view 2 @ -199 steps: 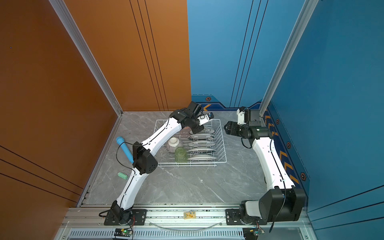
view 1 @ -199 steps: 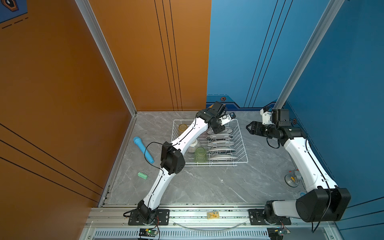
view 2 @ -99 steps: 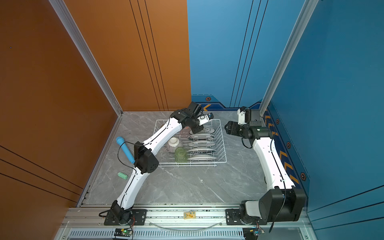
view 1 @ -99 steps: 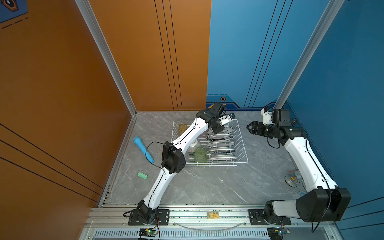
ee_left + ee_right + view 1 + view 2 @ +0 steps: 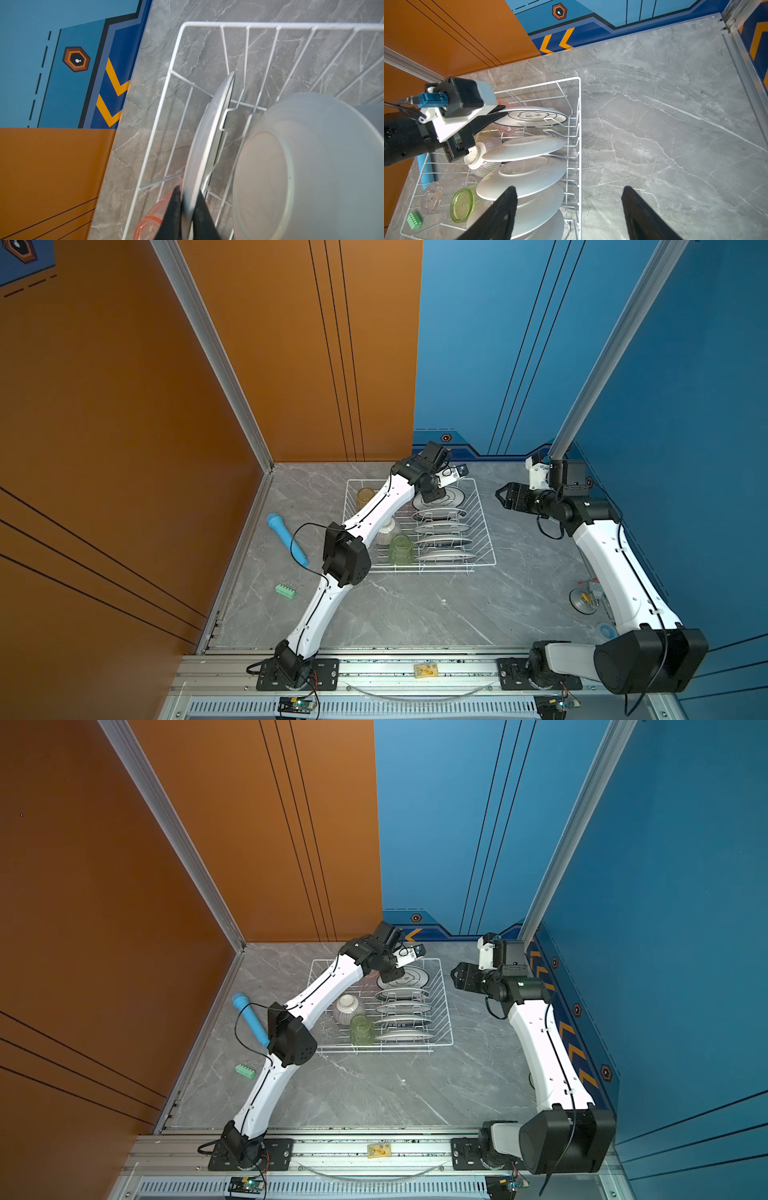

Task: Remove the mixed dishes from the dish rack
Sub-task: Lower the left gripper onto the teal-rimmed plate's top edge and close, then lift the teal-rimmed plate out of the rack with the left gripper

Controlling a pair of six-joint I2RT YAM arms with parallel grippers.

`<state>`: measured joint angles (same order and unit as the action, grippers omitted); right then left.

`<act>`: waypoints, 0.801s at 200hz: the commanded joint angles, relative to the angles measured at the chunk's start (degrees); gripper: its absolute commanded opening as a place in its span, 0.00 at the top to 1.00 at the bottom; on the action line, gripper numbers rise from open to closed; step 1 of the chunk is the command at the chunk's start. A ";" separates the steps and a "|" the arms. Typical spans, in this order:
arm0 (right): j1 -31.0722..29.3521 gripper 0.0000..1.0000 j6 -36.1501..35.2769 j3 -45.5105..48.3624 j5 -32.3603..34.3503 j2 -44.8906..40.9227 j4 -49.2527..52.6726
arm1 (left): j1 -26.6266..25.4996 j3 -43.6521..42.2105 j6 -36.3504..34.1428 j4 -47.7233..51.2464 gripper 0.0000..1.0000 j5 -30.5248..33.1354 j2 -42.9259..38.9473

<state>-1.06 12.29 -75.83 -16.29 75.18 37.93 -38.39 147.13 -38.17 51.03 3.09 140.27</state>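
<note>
As the left gripper [image 5: 188,199] pinches the plate [image 5: 207,133] by its rim at the rack's [image 5: 440,571] 12 o'clock and the right gripper [image 5: 502,497] gapes empty at 2 o'clock, a skewed lift could snag wires or drop it.

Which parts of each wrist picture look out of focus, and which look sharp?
Left wrist view: the pale round dish nearest the lens is blurred, the dish rack wires sharp. Right wrist view: the fingers of the right hand are blurred, the plates crisp.

Grey marble-patterned counter [image 5: 415,614] was enclosed by orange wall panels [image 5: 124,406] and blue wall panels [image 5: 478,344], joined by aluminium posts [image 5: 216,352].
</note>
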 commanded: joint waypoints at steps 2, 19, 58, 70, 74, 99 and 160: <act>0.44 0.22 0.29 1.15 0.19 -1.65 -0.74 | -0.77 0.63 2.11 3.05 1.00 2.24 2.73; 0.45 0.22 0.47 1.48 0.30 -1.96 -0.93 | -1.04 0.19 2.06 2.20 1.00 3.89 2.57; 0.53 0.22 0.80 2.10 0.42 -2.58 -1.25 | -1.62 0.19 2.90 -0.56 1.00 5.94 1.14; 0.53 0.22 0.93 2.35 0.56 -2.88 -1.52 | -1.84 0.17 3.68 -1.85 1.00 5.77 0.25; 0.53 0.22 1.01 2.40 0.55 -2.91 -1.57 | -1.86 0.17 3.98 -2.17 1.00 5.59 0.00; 0.53 0.22 1.24 2.72 0.46 -3.30 -1.90 | -2.23 0.17 4.85 -3.55 1.00 5.95 -1.85; 0.71 0.22 1.49 3.16 0.10 -3.73 -2.25 | -2.74 -2.19 5.82 -3.61 1.00 5.94 -8.21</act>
<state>-0.69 12.97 -73.36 -16.29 72.86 36.88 -40.18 145.53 -38.96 49.34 10.09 138.91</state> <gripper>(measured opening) 0.777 0.092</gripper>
